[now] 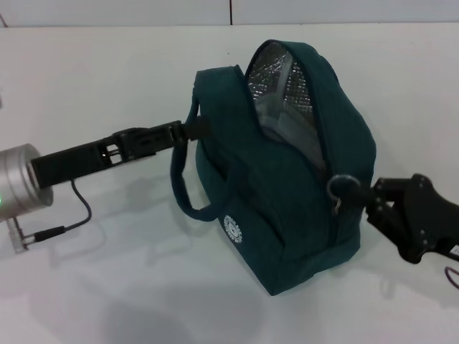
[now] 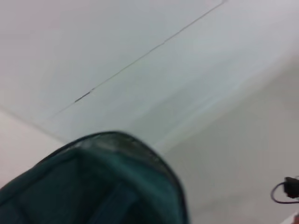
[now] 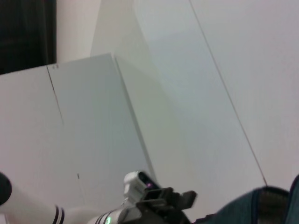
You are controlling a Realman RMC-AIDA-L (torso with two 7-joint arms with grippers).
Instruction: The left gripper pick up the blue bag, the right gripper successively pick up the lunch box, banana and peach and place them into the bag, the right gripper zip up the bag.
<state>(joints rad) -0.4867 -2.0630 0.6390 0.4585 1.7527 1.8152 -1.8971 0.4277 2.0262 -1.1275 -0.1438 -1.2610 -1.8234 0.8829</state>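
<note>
The blue bag is in the middle of the head view, tilted, with its top open and the silver foil lining showing. My left gripper comes in from the left and is partly open at one loop handle at the bag's upper left. The other handle hangs loose. My right gripper is at the bag's right end, shut on the ring-pull zipper. A greyish shape inside the opening may be the lunch box. The banana and the peach are hidden. The bag's fabric also shows in the left wrist view and the right wrist view.
The white table lies all around the bag. A black cable hangs from my left arm at the left. A wall edge runs behind the table at the far side. In the right wrist view my left arm shows low down.
</note>
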